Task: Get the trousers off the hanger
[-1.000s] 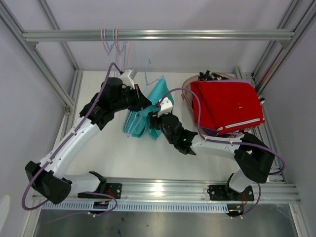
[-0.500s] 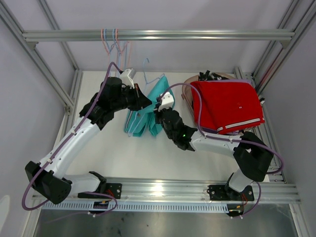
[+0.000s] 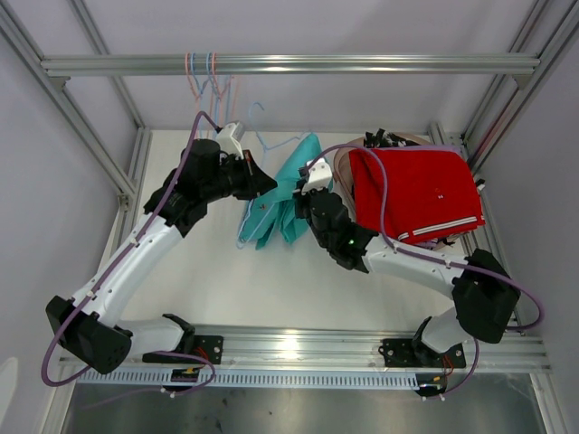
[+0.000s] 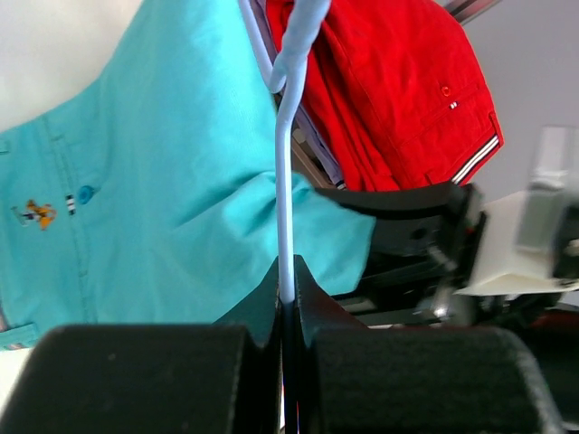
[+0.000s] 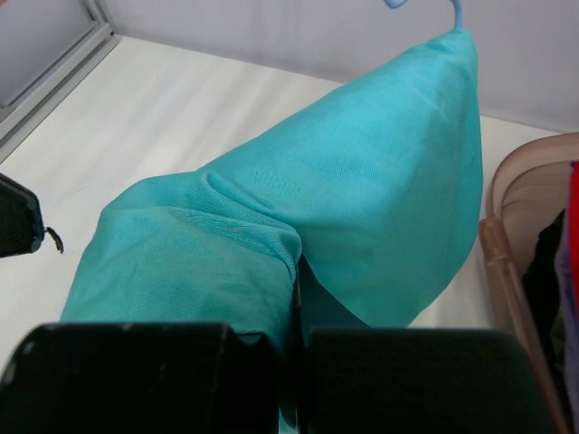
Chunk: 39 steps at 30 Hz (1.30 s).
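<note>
The teal trousers (image 3: 282, 201) hang folded over a pale blue wire hanger (image 3: 274, 145) above the white table. My left gripper (image 3: 264, 184) is shut on the hanger's wire (image 4: 284, 199), which runs straight up from between its fingertips in the left wrist view. The right gripper (image 3: 306, 193) is shut on a bunched fold of the teal trousers (image 5: 362, 208), on their right side. The end of the hanger's arm (image 5: 425, 7) shows just above the cloth in the right wrist view.
Red trousers (image 3: 412, 190) with a striped hem lie on top of a tan basket (image 3: 342, 168) at the back right, with other garments under them. Several bare wire hangers (image 3: 210, 77) hang from the overhead rail (image 3: 362, 63).
The right gripper has shut on the teal cloth and moved up and to the right. The trousers have swung right with it; the hanger has tilted back.
</note>
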Each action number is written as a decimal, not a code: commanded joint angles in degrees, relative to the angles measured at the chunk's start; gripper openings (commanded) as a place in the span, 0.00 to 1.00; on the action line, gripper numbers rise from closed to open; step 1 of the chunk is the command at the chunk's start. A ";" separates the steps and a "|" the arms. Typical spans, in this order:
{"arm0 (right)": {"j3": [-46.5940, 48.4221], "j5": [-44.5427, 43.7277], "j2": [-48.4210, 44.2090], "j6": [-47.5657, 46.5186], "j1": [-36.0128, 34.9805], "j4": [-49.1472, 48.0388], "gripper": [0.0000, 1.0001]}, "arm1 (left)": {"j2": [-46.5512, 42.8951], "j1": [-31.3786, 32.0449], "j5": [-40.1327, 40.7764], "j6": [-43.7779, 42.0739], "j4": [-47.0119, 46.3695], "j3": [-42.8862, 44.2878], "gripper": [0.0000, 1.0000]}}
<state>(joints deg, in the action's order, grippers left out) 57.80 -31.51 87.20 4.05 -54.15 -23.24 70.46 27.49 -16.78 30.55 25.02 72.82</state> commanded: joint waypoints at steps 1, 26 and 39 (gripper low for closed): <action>2.05 -3.30 -5.46 -0.71 1.77 -1.63 0.00 | -1.46 -0.68 -1.24 0.22 -3.13 2.42 0.00; -1.02 -3.12 -19.25 -1.59 9.23 8.65 0.00 | -1.64 -0.77 -0.54 0.13 -3.13 2.33 0.00; 7.41 1.79 -26.29 -2.03 23.47 20.95 0.00 | -1.37 -0.85 -0.54 0.13 -3.04 2.33 0.00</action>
<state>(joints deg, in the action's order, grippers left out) 59.53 -24.82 64.99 2.76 -36.21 -1.67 70.46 27.51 -17.21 32.01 24.25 72.82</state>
